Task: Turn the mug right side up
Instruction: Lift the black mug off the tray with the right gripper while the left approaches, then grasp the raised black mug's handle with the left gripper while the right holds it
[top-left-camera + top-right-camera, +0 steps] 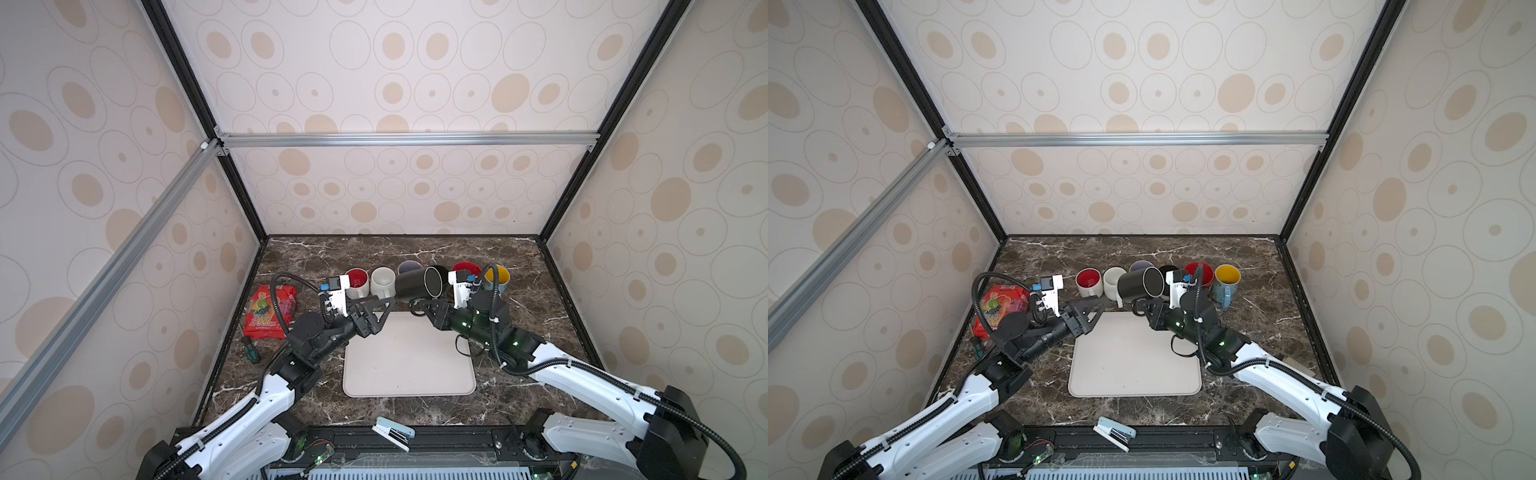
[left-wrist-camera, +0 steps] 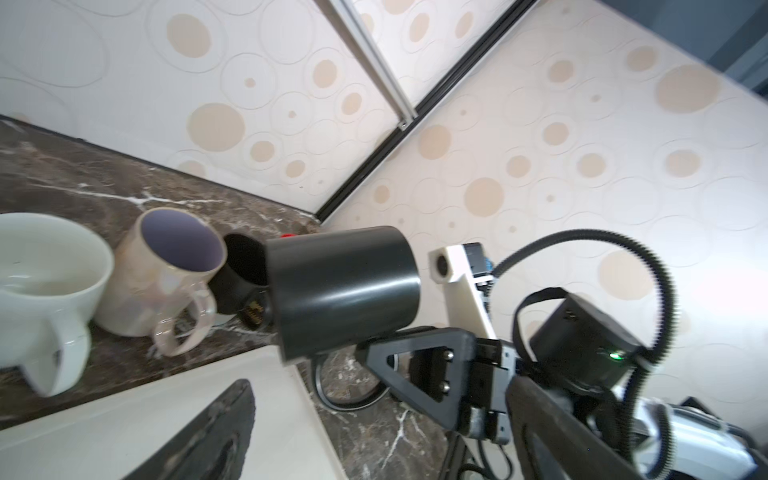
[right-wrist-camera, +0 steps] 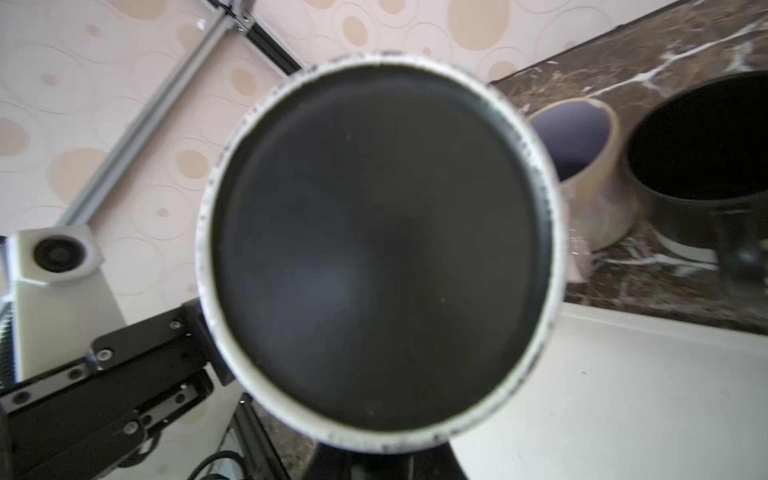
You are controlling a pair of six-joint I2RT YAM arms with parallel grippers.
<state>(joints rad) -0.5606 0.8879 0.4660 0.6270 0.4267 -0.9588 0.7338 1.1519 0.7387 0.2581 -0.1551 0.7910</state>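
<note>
Your right tool (image 1: pixel 417 306) is clamped on the handle of the glossy black mug (image 1: pixel 417 284), held sideways over the 12 o'clock edge of the white mat (image 1: pixel 407 365) (mouth toward 3 o'clock); your left tool (image 1: pixel 386 309) gapes wide beside it.

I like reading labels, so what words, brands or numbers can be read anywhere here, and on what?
Red snack bag: colourful print with white lettering, too blurred to read.
Standing black mug: small gold mark, unreadable.
Held black mug: no text shows.
Nothing else bears legible text.
</note>
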